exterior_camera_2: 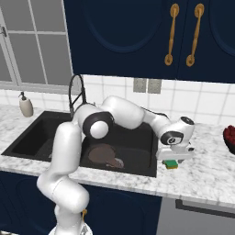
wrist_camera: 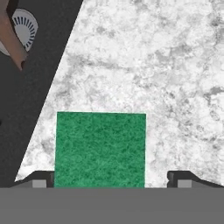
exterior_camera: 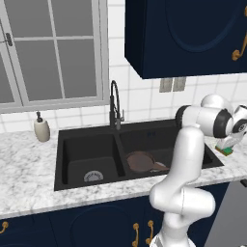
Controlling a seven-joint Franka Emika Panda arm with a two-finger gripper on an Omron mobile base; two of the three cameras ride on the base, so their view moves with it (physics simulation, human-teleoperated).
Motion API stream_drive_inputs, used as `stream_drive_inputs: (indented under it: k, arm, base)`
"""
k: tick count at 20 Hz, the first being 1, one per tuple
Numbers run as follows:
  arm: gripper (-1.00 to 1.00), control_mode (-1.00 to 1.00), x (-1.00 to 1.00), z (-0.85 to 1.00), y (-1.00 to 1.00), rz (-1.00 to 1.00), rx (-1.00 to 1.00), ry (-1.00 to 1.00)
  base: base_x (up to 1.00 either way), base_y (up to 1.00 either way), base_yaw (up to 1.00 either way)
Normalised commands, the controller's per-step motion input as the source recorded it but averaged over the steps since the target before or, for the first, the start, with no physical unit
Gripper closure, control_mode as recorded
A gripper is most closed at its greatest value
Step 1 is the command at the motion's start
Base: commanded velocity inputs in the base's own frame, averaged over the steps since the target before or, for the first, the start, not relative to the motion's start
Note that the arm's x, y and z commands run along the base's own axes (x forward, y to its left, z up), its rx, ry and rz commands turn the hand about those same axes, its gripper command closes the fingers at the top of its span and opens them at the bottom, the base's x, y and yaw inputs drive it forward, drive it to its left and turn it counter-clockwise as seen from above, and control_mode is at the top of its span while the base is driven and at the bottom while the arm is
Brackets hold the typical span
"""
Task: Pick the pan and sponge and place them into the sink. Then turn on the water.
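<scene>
The pan [exterior_camera: 141,161] lies in the sink [exterior_camera: 67,144]. The open gripper [wrist_camera: 112,179] straddles the sponge [wrist_camera: 100,148] (ungrasped, on the counter [wrist_camera: 175,87]); the water is left.

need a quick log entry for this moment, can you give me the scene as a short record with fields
pan: pan lies in the right basin of the sink
sponge: sponge green side up on the counter, right of the sink
gripper: gripper open, low over the sponge, which sits off-centre toward one fingertip
faucet: faucet behind the divider, no stream visible
done: pan placed
left: sponge into sink, then water on
</scene>
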Motion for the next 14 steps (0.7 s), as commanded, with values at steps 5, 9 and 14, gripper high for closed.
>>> stream_drive_inputs:
  k: [5, 9, 14]
  arm:
    - [-1.0, -1.0, 0.0, -0.06, 0.07, 0.0, 0.0, -0.03]
    - [-1.0, -1.0, 0.0, -0.14, 0.02, 0.0, 0.0, -0.01]
    - [-1.0, -1.0, 0.0, -0.32, 0.0, 0.0, 0.0, 0.0]
  base:
    - [0.0, 0.0, 0.0]
    - [0.0, 0.0, 0.0]
    - [0.0, 0.0, 0.0]
